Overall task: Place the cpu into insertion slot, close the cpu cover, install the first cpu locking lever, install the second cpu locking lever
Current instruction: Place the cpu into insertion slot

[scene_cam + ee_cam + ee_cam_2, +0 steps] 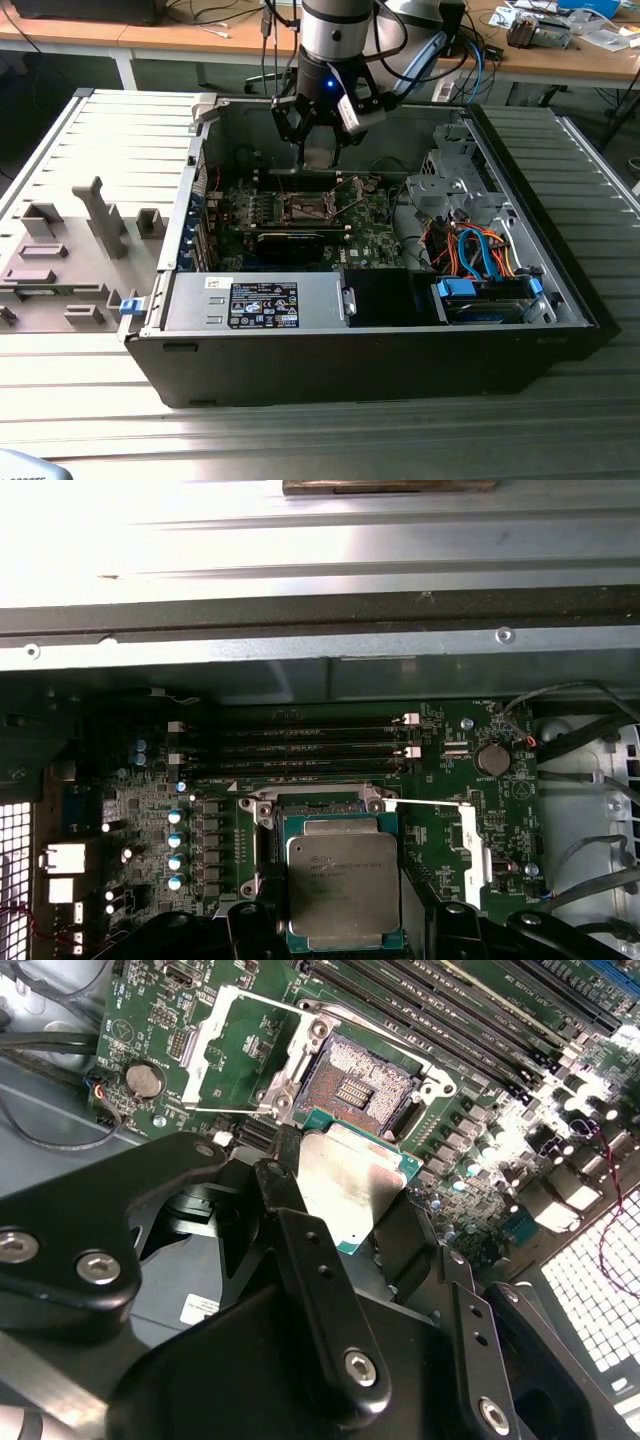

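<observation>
Two fingers [305,1255] pinch the cpu [345,1185] near the open insertion slot [360,1080]; the case [350,372] rests on a ribbed grey table [300,440].

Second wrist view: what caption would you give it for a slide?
The gripper holds the cpu close to the empty insertion slot, with the cpu cover swung open.

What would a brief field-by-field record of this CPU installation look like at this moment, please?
holding: gripper, jaws shut on the cpu
cpu position: in the air close to the insertion slot, not seated
slot state: empty, contacts exposed
cpu cover: swung open beside the slot
</observation>
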`<state>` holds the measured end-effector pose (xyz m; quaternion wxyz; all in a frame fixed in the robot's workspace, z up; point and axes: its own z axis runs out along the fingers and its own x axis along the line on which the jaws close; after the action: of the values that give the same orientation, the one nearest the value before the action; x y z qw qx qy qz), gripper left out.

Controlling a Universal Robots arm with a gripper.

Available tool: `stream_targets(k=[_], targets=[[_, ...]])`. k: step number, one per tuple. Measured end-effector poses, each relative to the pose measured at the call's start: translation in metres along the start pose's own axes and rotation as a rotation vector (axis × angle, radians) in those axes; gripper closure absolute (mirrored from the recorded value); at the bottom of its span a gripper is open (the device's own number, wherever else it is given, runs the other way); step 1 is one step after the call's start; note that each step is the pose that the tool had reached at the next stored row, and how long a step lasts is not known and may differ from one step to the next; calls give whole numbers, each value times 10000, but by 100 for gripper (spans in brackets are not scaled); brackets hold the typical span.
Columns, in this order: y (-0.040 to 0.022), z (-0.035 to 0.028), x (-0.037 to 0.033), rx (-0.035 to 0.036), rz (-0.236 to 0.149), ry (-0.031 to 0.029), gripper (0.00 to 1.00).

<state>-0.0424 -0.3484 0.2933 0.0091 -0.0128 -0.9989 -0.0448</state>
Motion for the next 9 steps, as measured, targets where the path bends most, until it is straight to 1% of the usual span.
stream_targets(k=[9], targets=[[-2, 27, -1, 0, 0, 0, 45]])
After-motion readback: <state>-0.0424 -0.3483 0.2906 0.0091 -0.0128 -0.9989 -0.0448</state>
